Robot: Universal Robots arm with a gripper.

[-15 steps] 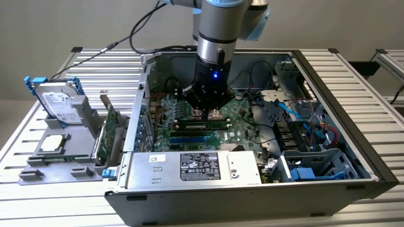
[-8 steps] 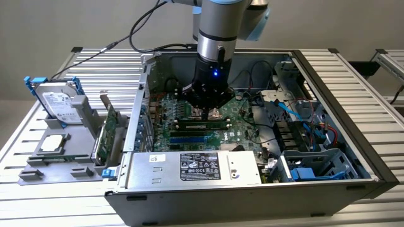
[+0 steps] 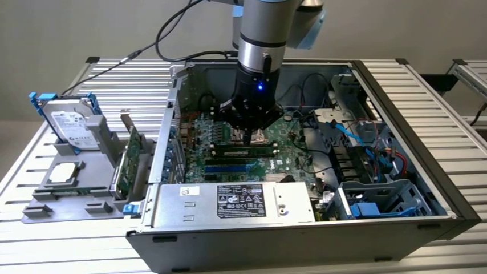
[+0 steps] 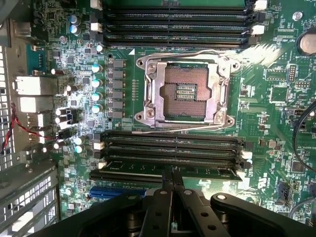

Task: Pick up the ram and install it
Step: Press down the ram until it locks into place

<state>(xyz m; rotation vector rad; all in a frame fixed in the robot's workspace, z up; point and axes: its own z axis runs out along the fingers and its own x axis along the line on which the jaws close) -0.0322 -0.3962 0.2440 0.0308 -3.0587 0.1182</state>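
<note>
While the gripper (image 4: pixel 172 183) hangs low over the motherboard (image 4: pixel 276 98) with its fingers pressed together, the ram (image 4: pixel 170 171) lies in the memory slot directly beneath its fingertips (whether fully latched I cannot tell), so installation looks nearly complete.

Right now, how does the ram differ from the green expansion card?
The ram is down at the motherboard inside the case, at the tips of the shut hand; the expansion card stands on edge in the grey rack outside. The ram is a narrow stick; the card is taller, with a metal bracket. Both are green circuit boards.
</note>
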